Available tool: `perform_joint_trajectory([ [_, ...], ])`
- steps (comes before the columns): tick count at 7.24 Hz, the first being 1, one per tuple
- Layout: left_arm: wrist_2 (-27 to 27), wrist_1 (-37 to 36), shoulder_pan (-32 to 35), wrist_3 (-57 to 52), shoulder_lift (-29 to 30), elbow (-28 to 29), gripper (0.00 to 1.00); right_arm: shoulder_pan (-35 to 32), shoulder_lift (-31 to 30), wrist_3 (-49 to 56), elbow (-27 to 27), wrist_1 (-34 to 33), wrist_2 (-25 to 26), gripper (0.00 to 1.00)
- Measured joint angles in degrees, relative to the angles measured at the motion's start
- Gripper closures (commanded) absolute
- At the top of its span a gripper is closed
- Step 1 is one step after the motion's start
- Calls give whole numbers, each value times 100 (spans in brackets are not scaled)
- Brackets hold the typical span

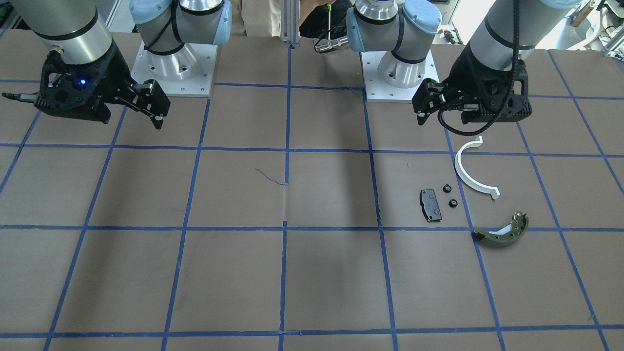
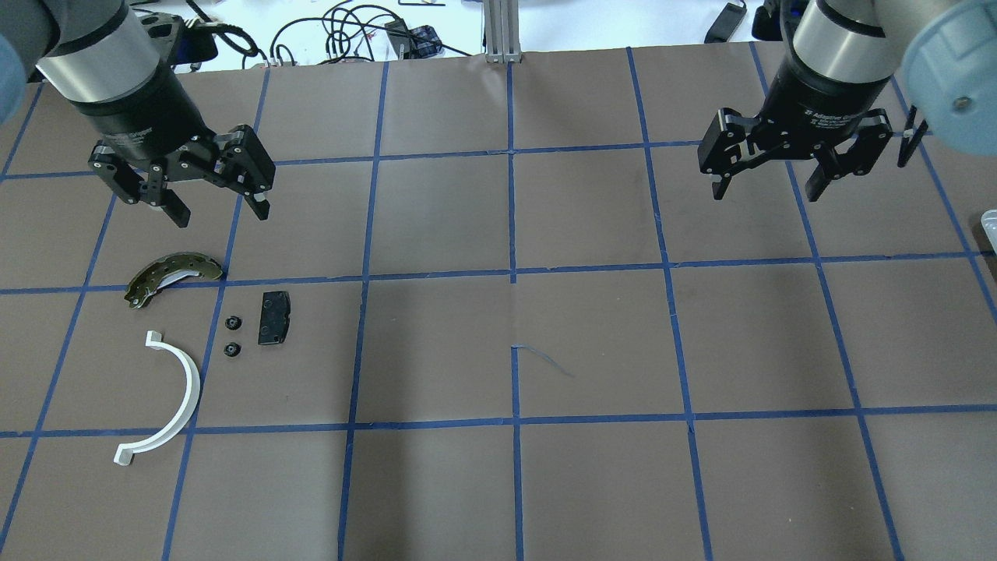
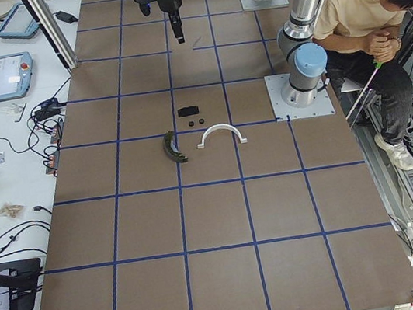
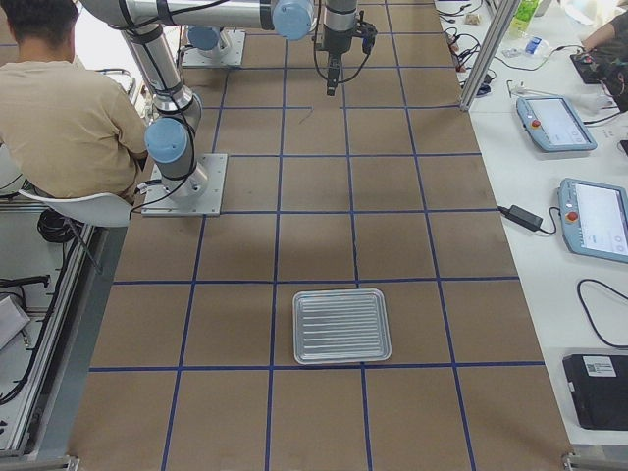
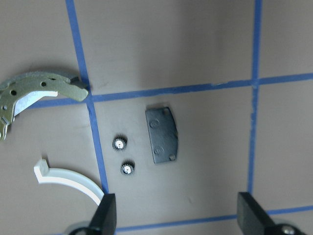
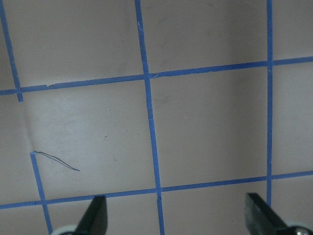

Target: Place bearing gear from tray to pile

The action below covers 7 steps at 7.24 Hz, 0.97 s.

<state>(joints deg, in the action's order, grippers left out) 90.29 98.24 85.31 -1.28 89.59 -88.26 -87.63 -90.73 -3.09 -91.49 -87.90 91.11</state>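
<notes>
Two small black bearing gears lie on the table in the pile, between the black pad and the white half-ring, with the olive-green shoe just beyond. They also show in the left wrist view. My left gripper hangs open and empty above the table, just beyond the pile. My right gripper is open and empty over bare table on the other side. The silver tray sits far out at my right end, and no gear shows in it.
Blue tape lines grid the brown table. The two arm bases stand at my edge of it. A seated person is behind the bases. Tablets and cables lie on the side bench past the far edge.
</notes>
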Motion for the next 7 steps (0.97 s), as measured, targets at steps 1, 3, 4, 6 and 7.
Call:
perform_joint_trajectory([
  [1, -14, -112, 78, 32, -67, -28, 14, 0, -2, 1, 0, 1, 1, 0],
  [3, -16, -742, 373, 28, -41, -113, 3, 0, -4, 3, 0, -1, 5, 0],
  [4, -21, -1087, 481, 36, -15, -181, 1, 0, -4, 5, -1, -5, 11, 0],
  [6, -22, -1279, 518, -123, -49, -266, 0, 0, -10, 2, 0, -4, 12, 0],
  [7, -10, -1276, 511, -225, -80, -290, 0, 0, -16, 3, 0, -5, 10, 0],
])
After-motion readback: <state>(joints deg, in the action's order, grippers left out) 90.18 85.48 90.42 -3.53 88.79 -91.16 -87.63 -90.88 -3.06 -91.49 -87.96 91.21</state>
